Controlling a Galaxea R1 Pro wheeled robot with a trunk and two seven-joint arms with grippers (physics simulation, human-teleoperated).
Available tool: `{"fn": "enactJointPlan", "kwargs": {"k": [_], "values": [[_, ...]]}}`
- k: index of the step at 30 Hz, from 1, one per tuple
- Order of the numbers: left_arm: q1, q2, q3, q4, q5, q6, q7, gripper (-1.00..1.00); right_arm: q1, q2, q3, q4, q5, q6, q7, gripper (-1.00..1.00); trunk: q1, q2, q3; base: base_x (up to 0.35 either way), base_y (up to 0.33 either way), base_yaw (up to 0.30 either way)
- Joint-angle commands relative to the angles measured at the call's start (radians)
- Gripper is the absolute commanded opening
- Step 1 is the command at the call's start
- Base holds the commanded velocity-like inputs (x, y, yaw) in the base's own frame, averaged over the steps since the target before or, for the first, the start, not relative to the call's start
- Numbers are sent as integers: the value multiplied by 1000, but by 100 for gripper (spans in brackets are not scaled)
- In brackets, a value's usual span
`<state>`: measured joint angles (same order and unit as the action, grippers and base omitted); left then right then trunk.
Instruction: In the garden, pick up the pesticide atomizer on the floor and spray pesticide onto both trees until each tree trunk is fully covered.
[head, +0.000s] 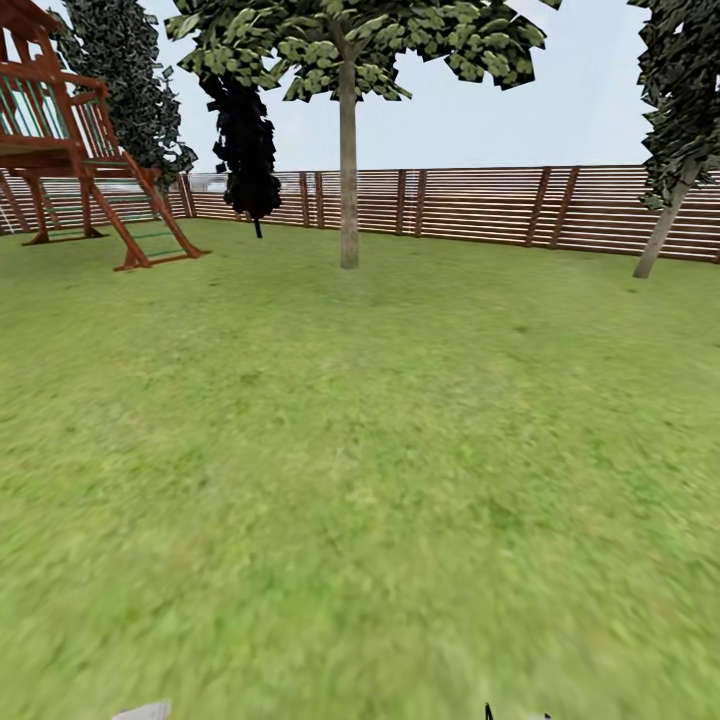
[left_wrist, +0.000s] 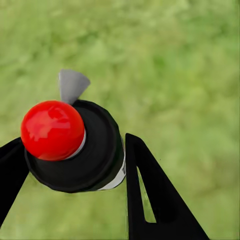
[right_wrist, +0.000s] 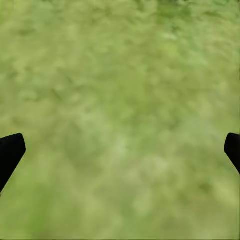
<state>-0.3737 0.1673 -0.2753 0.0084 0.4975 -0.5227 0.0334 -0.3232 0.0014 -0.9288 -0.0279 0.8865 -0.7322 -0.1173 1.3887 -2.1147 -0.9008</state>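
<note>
Two trees with bare grey-brown trunks stand ahead on the lawn (head: 360, 450) in the head view: one tree (head: 348, 60) near the middle, its straight tree trunk (head: 348, 180) rising in front of the brown slat fence (head: 480, 205), and a second tree (head: 680, 90) at the right edge with a leaning trunk (head: 662, 228). A narrow black tree (head: 245, 150) stands to the left of the middle trunk, and a red-brown wooden play tower (head: 70, 130) with a ladder stands at the far left.

The left gripper (left_wrist: 75, 165) has its jaws closed around the pesticide atomizer (left_wrist: 85, 150), seen from above in the left wrist view: black body, round red nozzle top (left_wrist: 52, 130), a grey piece (left_wrist: 71, 85) jutting beyond it, and grass below. The dark fingers (left_wrist: 155, 200) press against the bottle on both sides.

The right gripper (right_wrist: 120, 150) has its jaws spread wide, with nothing between them but blurred grass well below.
</note>
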Motion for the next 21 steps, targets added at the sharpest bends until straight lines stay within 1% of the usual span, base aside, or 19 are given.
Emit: {"fn": "enactJointPlan", "kwargs": {"k": [1,21], "values": [[-1,0,-8,1,4,-2,3,-100,0,0,-2,0,11,-1,-9,100,0,0,-1,339,0,0],[-1,0,-8,1,4,-2,3,-100,-1,0,-2,0,11,-1,-9,100,0,0,-1,339,0,0]]}}
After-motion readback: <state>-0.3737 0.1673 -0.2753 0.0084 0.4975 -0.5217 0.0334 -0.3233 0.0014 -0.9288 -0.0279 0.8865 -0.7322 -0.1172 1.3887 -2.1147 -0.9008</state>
